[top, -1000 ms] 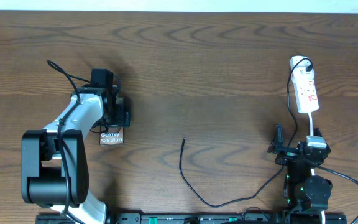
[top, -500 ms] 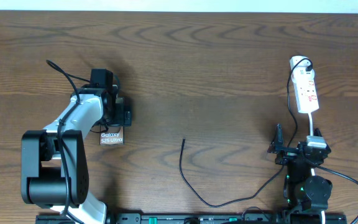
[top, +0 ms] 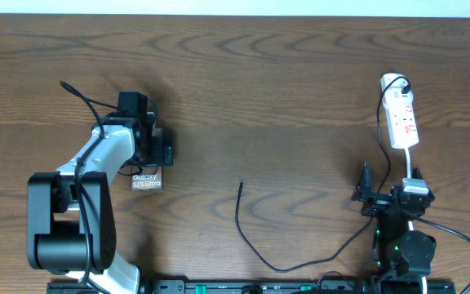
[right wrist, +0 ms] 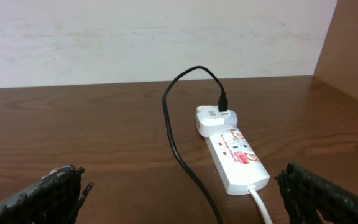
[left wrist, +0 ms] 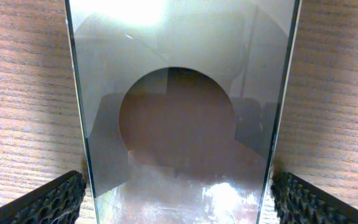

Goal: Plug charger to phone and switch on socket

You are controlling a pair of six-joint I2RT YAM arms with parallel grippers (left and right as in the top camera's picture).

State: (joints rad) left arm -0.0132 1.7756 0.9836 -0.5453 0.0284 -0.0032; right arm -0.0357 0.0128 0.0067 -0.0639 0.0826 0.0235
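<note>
The left gripper point(left wrist: 178, 200) straddles the phone point(top: 146, 180) at centre left of the overhead view. Its pads point(left wrist: 48, 199) sit at the phone's long edges; whether they grip it I cannot tell. The right gripper point(right wrist: 188, 186), spread wide, faces the socket point(top: 402, 118) at upper right. The charger point(top: 247, 238) curves across lower centre.

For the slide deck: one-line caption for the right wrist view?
Open right gripper facing the white socket on the wood table, black charger cable plugged into its far-end adapter.
</note>
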